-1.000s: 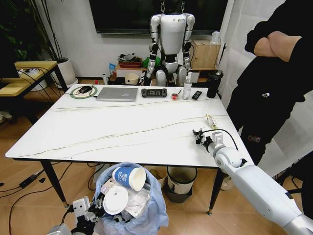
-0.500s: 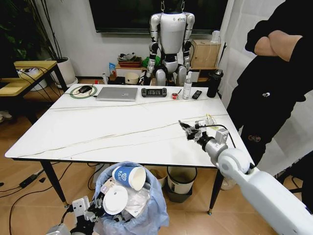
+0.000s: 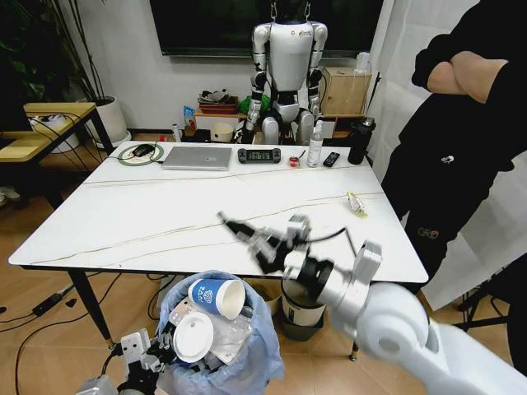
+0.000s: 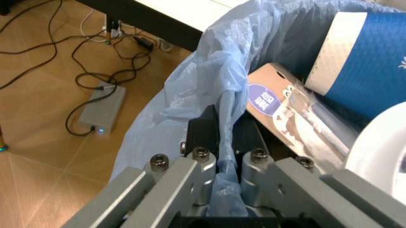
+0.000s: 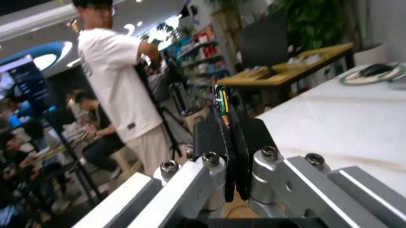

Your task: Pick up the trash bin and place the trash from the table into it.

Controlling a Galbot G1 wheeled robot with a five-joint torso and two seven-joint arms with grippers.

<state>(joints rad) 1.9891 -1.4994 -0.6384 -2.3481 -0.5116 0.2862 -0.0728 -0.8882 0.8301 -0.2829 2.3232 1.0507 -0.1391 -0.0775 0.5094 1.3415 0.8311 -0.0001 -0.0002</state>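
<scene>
Trash bin (image 3: pixel 216 341) below marble table (image 3: pixel 148 214)

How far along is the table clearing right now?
Mostly done: the trash bin, held at its bag rim by the left gripper, already holds a paper cup, a white lid and cardboard. The right gripper is carrying a thin flat piece over the table's near edge. One small wrapper remains.

Head view: high, facing forward-down over table (image 3: pixel 165 206). Left wrist: close on trash bin (image 4: pixel 190 95) rim, shared with head view's bottom. Right wrist: low, across tabletop.
</scene>
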